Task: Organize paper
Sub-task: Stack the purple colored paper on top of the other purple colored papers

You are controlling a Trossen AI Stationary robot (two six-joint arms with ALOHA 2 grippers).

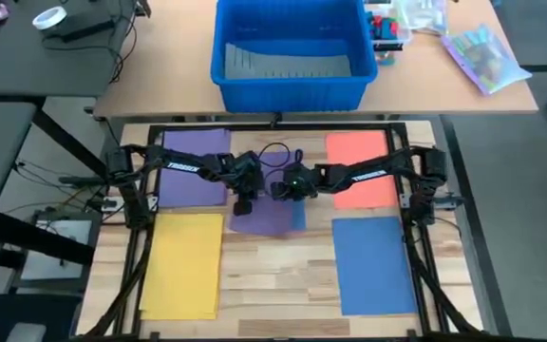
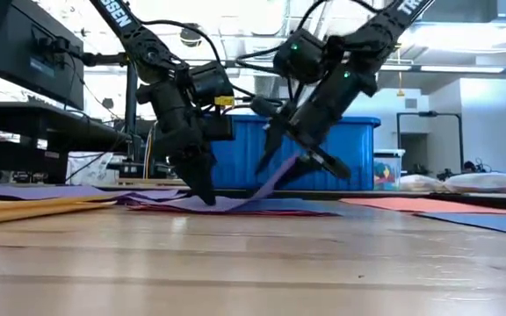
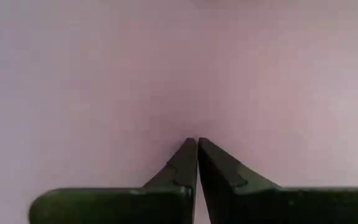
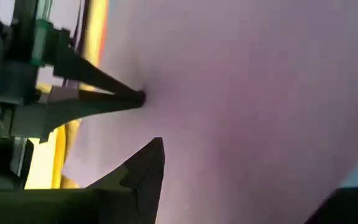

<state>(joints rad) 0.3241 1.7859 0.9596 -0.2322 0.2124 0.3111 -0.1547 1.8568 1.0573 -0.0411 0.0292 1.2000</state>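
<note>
Both grippers meet at the middle of the table: the left gripper [image 1: 244,203] points straight down with its fingers pressed together, tips pinning a loose purple sheet [image 1: 266,218] to the wood, while the right gripper [image 2: 290,164] is open around that sheet's right edge, where the paper curls up from the table in the low view. From the right wrist camera only one of its own fingers [image 4: 145,167] is clear. A sliver of blue paper [image 1: 298,217] peeks out from under the purple sheet. Around them lie another purple sheet [image 1: 195,166] at the far left, a yellow sheet [image 1: 183,264] at the near left, an orange-red sheet [image 1: 362,163] at the far right and a blue sheet [image 1: 374,262] at the near right, all flat on the slatted wooden table [image 1: 273,275]. White lettering runs along both arms; it seems to read "TROSSEN" but is too small to confirm. Beyond the table a big blue bin [image 1: 291,47] holds a flat grey ribbed piece [image 1: 283,65], and a clear bag [image 1: 483,55] of colourful contents lies well to its right.
</note>
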